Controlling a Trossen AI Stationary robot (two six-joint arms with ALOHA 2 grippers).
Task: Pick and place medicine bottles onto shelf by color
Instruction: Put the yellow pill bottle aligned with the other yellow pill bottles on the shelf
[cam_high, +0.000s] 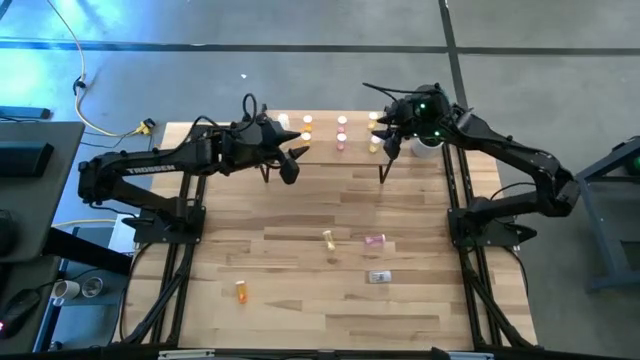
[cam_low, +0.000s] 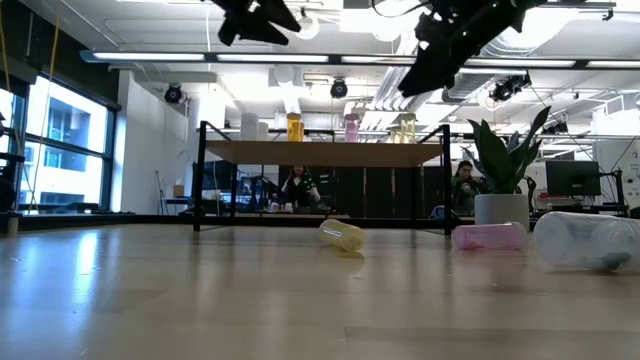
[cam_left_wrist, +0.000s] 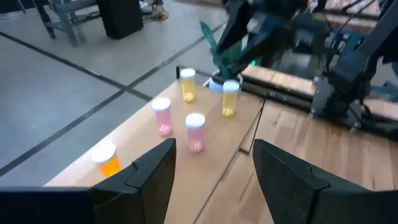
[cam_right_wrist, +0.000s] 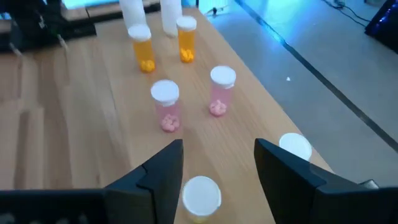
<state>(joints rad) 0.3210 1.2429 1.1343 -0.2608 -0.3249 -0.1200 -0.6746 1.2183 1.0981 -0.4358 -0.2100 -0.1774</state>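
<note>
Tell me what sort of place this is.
Probably a robotics lab in an open-plan office or workshop: two dark robot arms work at a light wooden table on a concrete floor, and people sit at desks with monitors behind it, under exposed ceiling lighting.

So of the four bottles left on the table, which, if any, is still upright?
None; the orange bottle, nearest the left front corner, and the yellow, pink and clear ones lie on their sides.
</note>
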